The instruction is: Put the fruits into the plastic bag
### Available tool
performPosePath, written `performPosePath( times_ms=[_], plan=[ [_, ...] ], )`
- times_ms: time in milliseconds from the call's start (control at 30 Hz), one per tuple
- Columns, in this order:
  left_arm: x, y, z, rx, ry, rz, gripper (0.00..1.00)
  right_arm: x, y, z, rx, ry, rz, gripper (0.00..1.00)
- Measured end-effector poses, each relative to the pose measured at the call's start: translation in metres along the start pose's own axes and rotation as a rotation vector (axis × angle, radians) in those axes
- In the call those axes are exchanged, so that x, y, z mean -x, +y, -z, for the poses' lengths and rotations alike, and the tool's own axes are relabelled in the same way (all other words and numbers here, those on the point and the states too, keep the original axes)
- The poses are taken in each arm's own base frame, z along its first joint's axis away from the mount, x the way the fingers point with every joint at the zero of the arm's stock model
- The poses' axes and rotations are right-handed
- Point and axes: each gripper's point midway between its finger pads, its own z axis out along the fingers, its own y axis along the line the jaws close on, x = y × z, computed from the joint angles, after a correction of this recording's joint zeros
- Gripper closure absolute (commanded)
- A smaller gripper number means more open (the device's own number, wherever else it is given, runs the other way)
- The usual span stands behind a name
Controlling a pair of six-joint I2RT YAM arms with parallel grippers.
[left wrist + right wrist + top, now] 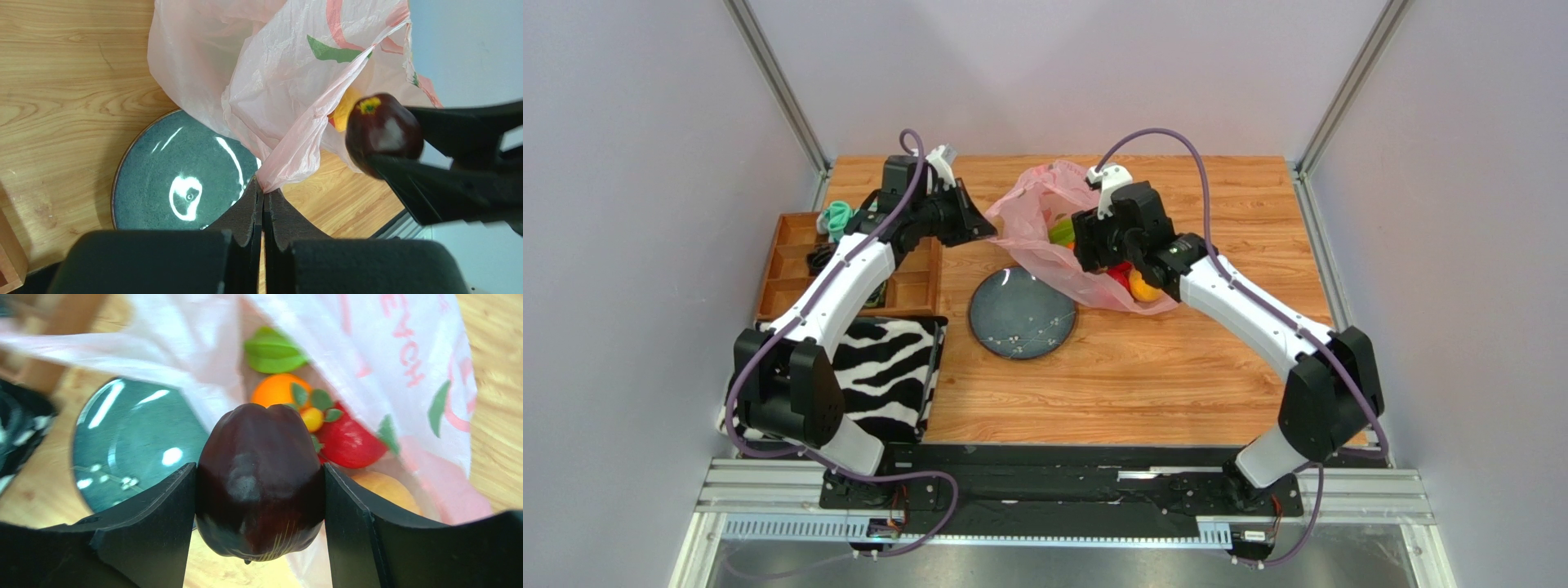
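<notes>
— Report, top view first.

— I see the plastic bag at the far middle of the tabletop, between my two arms. The left fingers are at its left edge and the right fingers are at its opening. A dark plate sits just beside the bag, on the near side.

— Left wrist?

— My left fingers are pressed together, with a fold of the bag's edge pinched between them above the plate's rim.

— Right wrist?

— My right fingers stand wide, clamped on both sides of the dark purple fruit, which is held off the tabletop at the bag's mouth. Inside the bag I note a green fruit, an orange, a red apple and a peach.
</notes>
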Motion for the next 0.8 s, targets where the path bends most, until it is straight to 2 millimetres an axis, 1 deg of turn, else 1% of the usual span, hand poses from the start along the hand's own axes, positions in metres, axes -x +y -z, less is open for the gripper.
performPosePath(
  times_ms=[67,167,300,400,500,533,600,633,700,800],
  plan=[
    [0.000,-0.001,0.003,-0.002,-0.005,-0.004,1.00,-0.006,-0.013,-0.011,-0.033,0.033,-0.022,0.85],
    [0.002,-0.005,0.007,-0.008,-0.013,-0.009,1.00,-0.004,-0.025,-0.024,-0.069,0.050,-0.040,0.85],
    [0.000,-0.007,0.008,-0.014,-0.014,-0.014,1.00,0.014,-0.029,-0.046,-0.099,0.037,-0.048,0.85],
    [-0.003,-0.009,0.007,-0.017,-0.007,-0.017,1.00,0.023,-0.030,-0.062,-0.115,0.031,-0.059,0.82],
    [-0.006,-0.011,0.006,-0.019,0.002,-0.019,1.00,0.022,-0.032,-0.078,-0.132,0.043,-0.065,0.70],
    [-0.006,-0.011,0.006,-0.020,0.003,-0.019,1.00,0.020,-0.032,-0.083,-0.137,0.051,-0.066,0.57],
    [-0.007,-0.013,0.007,-0.022,0.004,-0.021,1.00,0.013,-0.033,-0.090,-0.146,0.076,-0.068,0.41],
    [-0.007,-0.013,0.007,-0.023,0.003,-0.022,1.00,0.009,-0.033,-0.092,-0.149,0.089,-0.067,0.30],
    [-0.007,-0.014,0.007,-0.024,0.002,-0.023,1.00,0.003,-0.034,-0.092,-0.152,0.109,-0.065,0.24],
    [-0.007,-0.014,0.007,-0.024,0.002,-0.023,1.00,0.003,-0.033,-0.092,-0.149,0.109,-0.064,0.19]
  ],
)
